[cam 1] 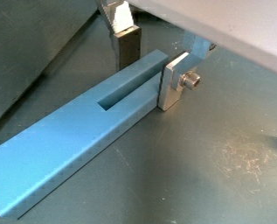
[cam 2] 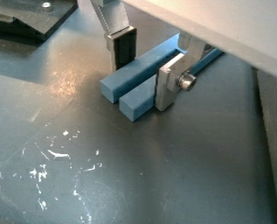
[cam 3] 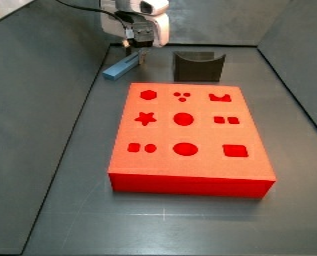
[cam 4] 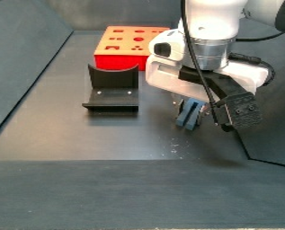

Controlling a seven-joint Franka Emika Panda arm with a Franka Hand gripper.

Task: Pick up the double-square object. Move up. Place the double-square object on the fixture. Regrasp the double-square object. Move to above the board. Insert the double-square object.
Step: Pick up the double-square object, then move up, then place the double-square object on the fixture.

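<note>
The double-square object, a pale blue bar with a slot down its middle, is seen lying flat on the grey tray floor, gripped by the gripper; the jaws are closed on it, each finger pressed against the bar. The fixture and the orange-red board are seen well apart from it.

The hand hides part of the double-square object.
</note>
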